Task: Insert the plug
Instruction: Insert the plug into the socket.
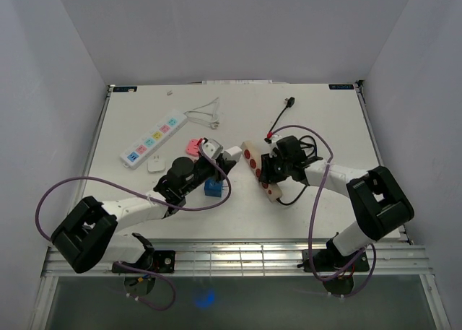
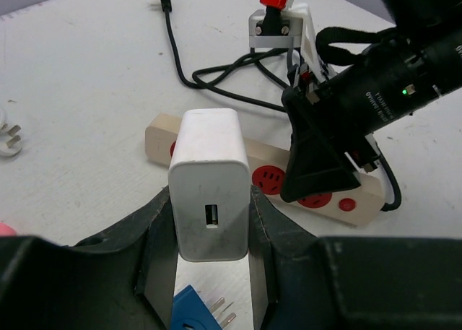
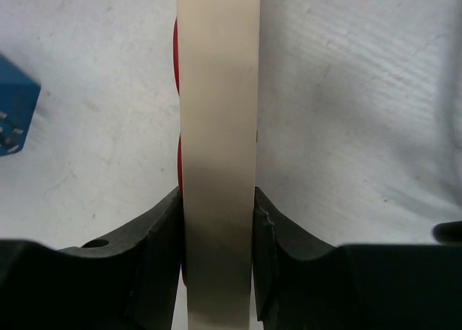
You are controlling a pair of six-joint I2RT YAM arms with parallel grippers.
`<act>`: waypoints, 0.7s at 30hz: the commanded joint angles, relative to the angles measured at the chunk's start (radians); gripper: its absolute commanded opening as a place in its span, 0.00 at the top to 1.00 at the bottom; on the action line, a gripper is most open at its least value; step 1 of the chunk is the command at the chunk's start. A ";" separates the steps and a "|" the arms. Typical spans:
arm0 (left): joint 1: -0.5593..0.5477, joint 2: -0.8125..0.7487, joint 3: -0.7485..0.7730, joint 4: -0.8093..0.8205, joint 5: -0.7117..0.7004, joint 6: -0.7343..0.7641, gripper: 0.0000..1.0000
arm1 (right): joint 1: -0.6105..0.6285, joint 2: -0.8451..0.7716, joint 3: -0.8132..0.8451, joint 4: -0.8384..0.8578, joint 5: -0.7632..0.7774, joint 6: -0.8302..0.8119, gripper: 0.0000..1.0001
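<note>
Right gripper (image 3: pixel 216 225) is clamped across the beige power strip (image 3: pixel 216 92) by its long sides, so imo it could twist when pushed. Left gripper (image 2: pixel 209 232) pinches the white charger (image 2: pixel 209 178), strip just ahead of it. A crooked approach would probably jam.

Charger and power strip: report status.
Left pincer shut on white charger. Right pincer clamped on power strip. Charger not yet plugged in. Blue adapter lies just under left pincer.
</note>
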 commanded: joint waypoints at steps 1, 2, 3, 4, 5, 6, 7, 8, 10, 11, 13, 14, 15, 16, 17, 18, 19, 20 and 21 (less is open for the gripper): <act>0.001 0.038 0.019 0.077 0.088 0.077 1.00 | 0.000 -0.058 -0.084 0.052 -0.176 0.035 0.82; 0.001 0.050 0.021 0.084 0.098 0.081 1.00 | -0.002 -0.065 -0.101 0.059 -0.185 0.041 0.82; 0.001 0.078 0.024 0.085 0.104 0.121 1.00 | -0.003 -0.069 -0.117 0.064 -0.198 0.046 0.82; 0.001 0.092 0.034 0.084 0.111 0.130 1.00 | -0.006 -0.077 -0.143 0.082 -0.208 0.049 0.83; 0.001 0.105 0.041 0.082 0.131 0.137 1.00 | -0.009 -0.079 -0.154 0.092 -0.219 0.061 0.83; 0.002 0.119 0.047 0.078 0.138 0.140 1.00 | -0.014 -0.079 -0.161 0.102 -0.233 0.067 0.83; 0.002 0.142 0.054 0.068 0.145 0.149 1.00 | -0.023 -0.068 -0.166 0.122 -0.269 0.073 0.83; 0.002 0.154 0.070 0.059 0.150 0.153 1.00 | -0.029 -0.060 -0.172 0.130 -0.290 0.080 0.83; 0.002 0.179 0.085 0.041 0.136 0.170 1.00 | -0.046 -0.021 -0.177 0.148 -0.358 0.095 0.85; 0.001 0.185 0.091 0.041 0.128 0.173 1.00 | -0.052 -0.008 -0.184 0.177 -0.389 0.101 0.86; 0.001 0.197 0.096 0.042 0.133 0.183 1.00 | -0.057 0.021 -0.187 0.199 -0.438 0.115 0.88; 0.002 0.211 0.100 0.042 0.135 0.184 1.00 | -0.057 0.024 -0.184 0.196 -0.439 0.113 0.88; 0.002 0.219 0.107 0.042 0.128 0.186 1.00 | -0.057 0.024 -0.184 0.195 -0.429 0.109 0.88; 0.002 0.227 0.110 0.042 0.122 0.190 1.00 | -0.057 0.020 -0.184 0.191 -0.422 0.107 0.88; 0.002 0.243 0.113 0.042 0.115 0.192 1.00 | -0.057 0.015 -0.186 0.190 -0.414 0.106 0.89; 0.004 0.250 0.120 0.042 0.096 0.193 1.00 | -0.057 0.010 -0.187 0.182 -0.400 0.104 0.89; 0.004 0.256 0.123 0.039 0.089 0.195 1.00 | -0.057 0.006 -0.187 0.181 -0.396 0.100 0.89; 0.004 0.260 0.125 0.036 0.081 0.198 1.00 | -0.057 0.003 -0.187 0.178 -0.391 0.098 0.89; 0.006 0.260 0.130 0.032 0.075 0.198 1.00 | -0.057 0.001 -0.187 0.175 -0.385 0.098 0.89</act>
